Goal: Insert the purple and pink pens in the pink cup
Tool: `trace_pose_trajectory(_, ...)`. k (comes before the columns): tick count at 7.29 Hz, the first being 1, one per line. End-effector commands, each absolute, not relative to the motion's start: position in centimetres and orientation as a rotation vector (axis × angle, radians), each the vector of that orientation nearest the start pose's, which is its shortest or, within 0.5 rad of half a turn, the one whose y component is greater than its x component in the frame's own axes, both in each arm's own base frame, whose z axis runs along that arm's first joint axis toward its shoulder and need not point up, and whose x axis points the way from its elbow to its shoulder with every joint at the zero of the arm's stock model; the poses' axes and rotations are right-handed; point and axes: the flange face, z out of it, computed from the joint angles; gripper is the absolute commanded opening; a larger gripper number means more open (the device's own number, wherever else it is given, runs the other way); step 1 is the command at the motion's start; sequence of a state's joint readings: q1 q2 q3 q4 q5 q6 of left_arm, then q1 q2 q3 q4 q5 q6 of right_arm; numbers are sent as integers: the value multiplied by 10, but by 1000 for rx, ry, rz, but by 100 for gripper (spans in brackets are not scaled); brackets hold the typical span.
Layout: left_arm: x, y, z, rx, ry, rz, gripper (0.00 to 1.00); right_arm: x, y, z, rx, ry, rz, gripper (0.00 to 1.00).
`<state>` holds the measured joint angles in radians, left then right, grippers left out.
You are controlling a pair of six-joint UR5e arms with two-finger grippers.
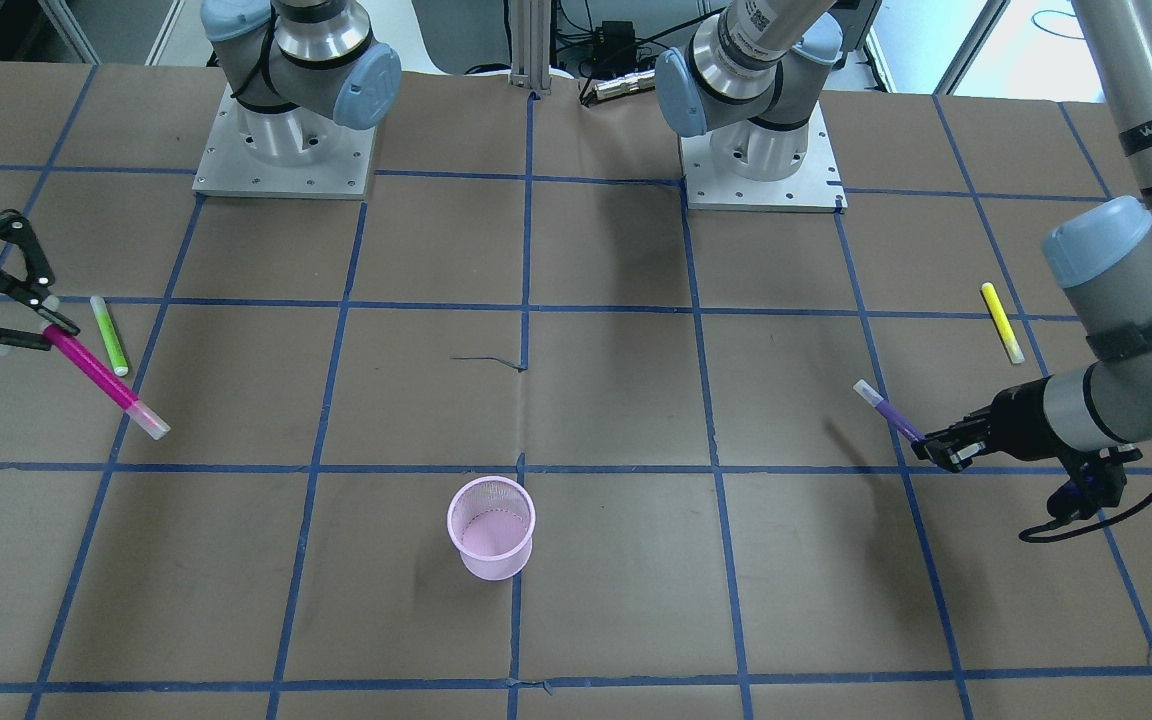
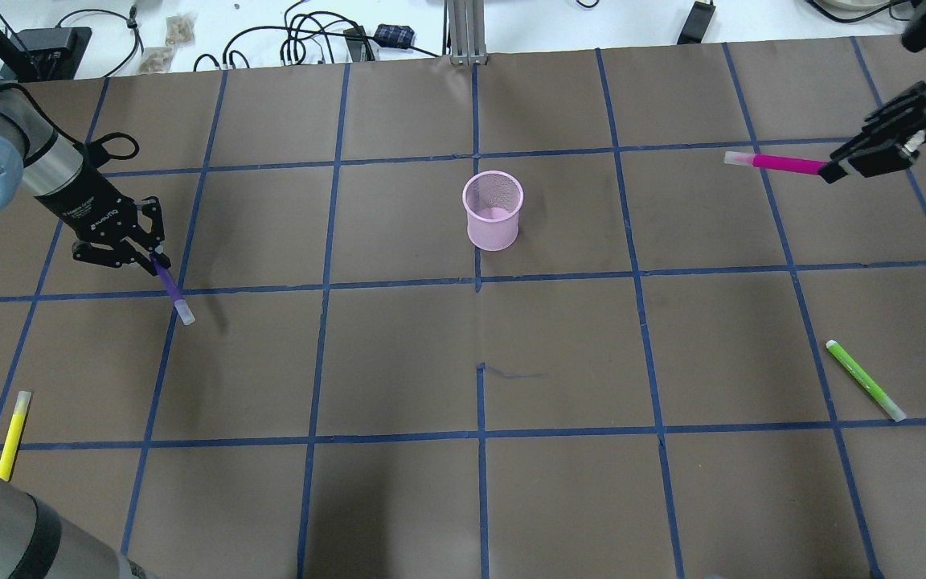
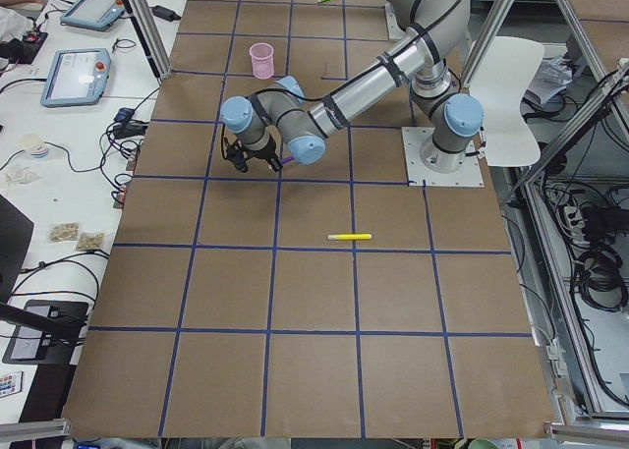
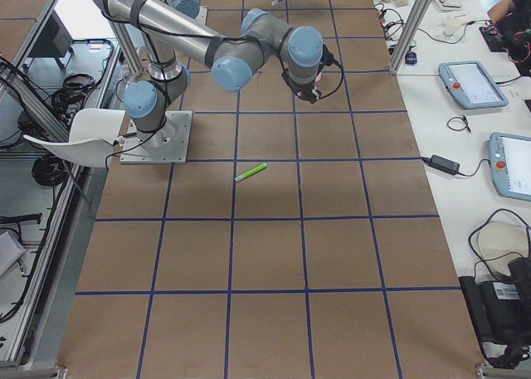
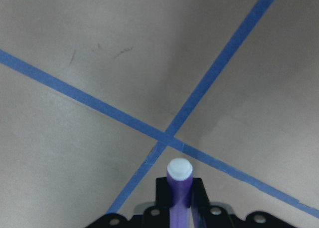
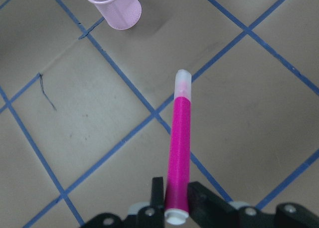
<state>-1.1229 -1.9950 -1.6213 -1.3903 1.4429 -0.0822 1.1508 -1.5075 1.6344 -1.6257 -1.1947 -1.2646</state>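
The right gripper [image 2: 833, 170] clamps the pink pen [image 2: 776, 162] by one end, its free end aimed at the upright pink mesh cup [image 2: 493, 211], well ahead. The left gripper [image 2: 153, 259] pinches the purple pen [image 2: 172, 293], angled away from the cup and about equally far.

- pink cup [image 2: 493, 211]: mesh, upright, empty, well apart from both pens.
- purple pen [image 2: 174, 293]: held, tilted, pale cap outward.
- pink pen [image 2: 780, 163]: held tilted down, pale cap outward.
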Motion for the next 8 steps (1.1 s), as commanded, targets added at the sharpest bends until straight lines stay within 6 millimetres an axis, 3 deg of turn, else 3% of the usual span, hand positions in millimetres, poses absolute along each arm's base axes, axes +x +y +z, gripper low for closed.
trace_pose_trajectory(1, 102, -596, 270, -843, 3199, 389, 0, 76, -537, 446, -966, 2776, -237, 6)
trace_pose_trajectory(3, 91, -596, 276, -794, 3215, 371, 0, 175, -549, 422, -833, 2906, -256, 6)
trace_pose_trajectory(4, 94, -596, 277, -750, 3229, 361, 0, 223, -548, 410, -863, 2937, -310, 6)
trace_pose_trajectory(6, 87, -596, 283, -722, 3238, 345, 0, 257, -557, 390, -931, 2941, -315, 6)
trace_pose_trajectory(7, 87, -595, 287, -694, 3246, 330, 0, 280, -550, 385, -994, 2926, -307, 6)
trace_pose_trajectory(8, 86, -595, 289, -670, 3254, 320, 0, 294, -553, 367, -1043, 2919, -286, 6)
